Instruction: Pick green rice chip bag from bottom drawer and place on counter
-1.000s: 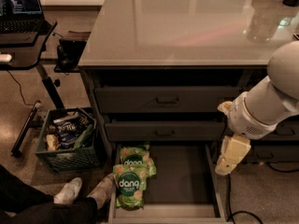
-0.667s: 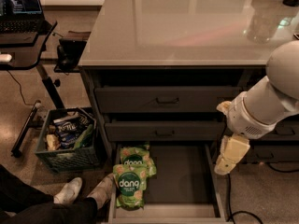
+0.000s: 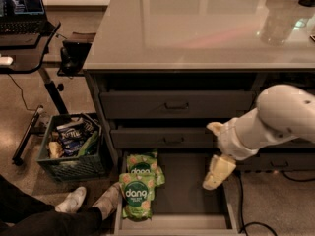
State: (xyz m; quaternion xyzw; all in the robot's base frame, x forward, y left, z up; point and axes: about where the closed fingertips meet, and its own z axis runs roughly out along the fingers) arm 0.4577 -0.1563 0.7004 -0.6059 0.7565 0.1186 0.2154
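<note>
Over the drawer's (image 3: 182, 191) right side, the gripper (image 3: 216, 149) hovers, jaws released and empty; bag (image 3: 135, 195) and twin (image 3: 142, 165) overlap at its left.

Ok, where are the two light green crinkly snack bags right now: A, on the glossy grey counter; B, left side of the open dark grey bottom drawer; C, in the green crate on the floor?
B: the front light green bag and the rear bag lie left in the dark grey bottom drawer; the cream end effector hangs over its right side.
</note>
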